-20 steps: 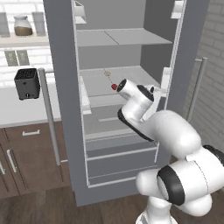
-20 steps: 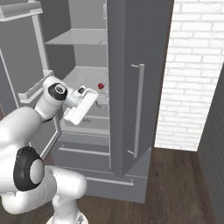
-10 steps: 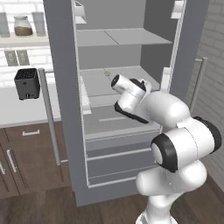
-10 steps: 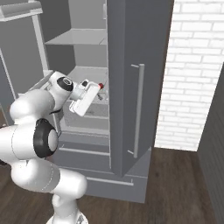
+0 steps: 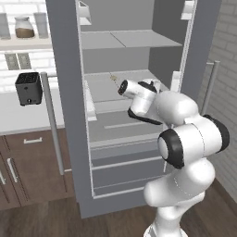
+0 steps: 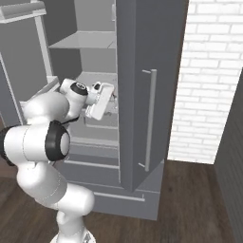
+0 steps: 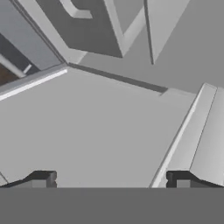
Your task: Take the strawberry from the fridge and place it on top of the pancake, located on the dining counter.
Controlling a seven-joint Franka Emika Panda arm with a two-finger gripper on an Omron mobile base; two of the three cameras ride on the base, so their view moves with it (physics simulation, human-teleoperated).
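Since the strawberry is hidden now, we judge it light, soft, easily bruised; our gripper point(image 7: 111, 180), fingers wide at frame bottom inside the fridge point(image 5: 139, 44), should pinch its sides gently.

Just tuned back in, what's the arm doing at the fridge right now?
The arm is reaching into the open fridge at the middle shelf level. Its gripper is open and holds nothing; the hand view looks at a bare grey panel. The strawberry cannot be made out, so the pick has not happened yet. A pale speck with a thin stem lies near the back of the shelf.
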